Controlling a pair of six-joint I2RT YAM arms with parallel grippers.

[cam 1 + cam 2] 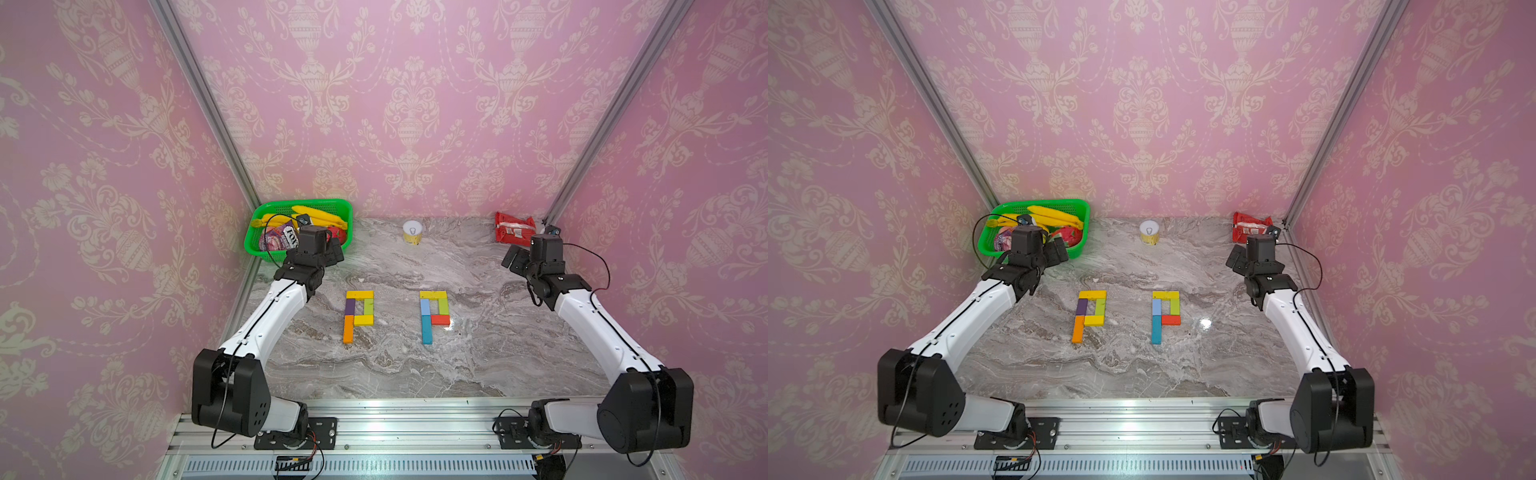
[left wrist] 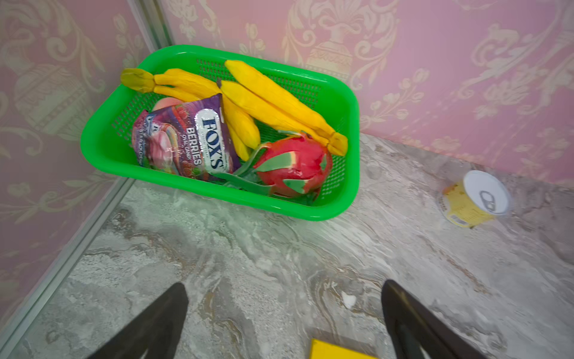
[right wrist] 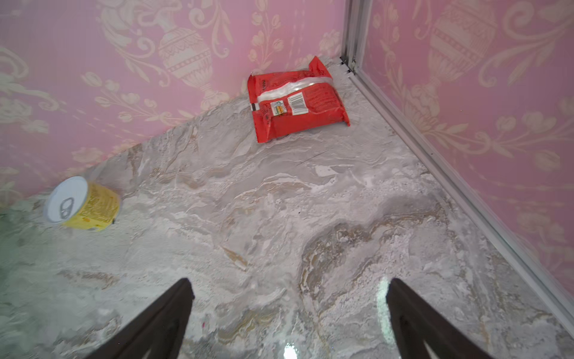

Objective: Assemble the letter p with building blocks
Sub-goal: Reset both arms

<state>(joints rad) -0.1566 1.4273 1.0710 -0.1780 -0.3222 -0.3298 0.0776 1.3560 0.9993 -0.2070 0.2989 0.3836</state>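
Ten building blocks lie flat mid-table as two letter shapes in both top views. The left shape has a yellow top, purple, lime green, yellow and orange blocks. The right shape has a yellow top, light blue, lime, red and teal blocks. My left gripper hovers beyond the left shape, open and empty, with a yellow block's corner below it. My right gripper is open and empty at the far right.
A green basket in the back left corner holds bananas, a purple candy packet and a dragon fruit. A yellow can stands at the back wall. A red snack packet lies in the back right corner.
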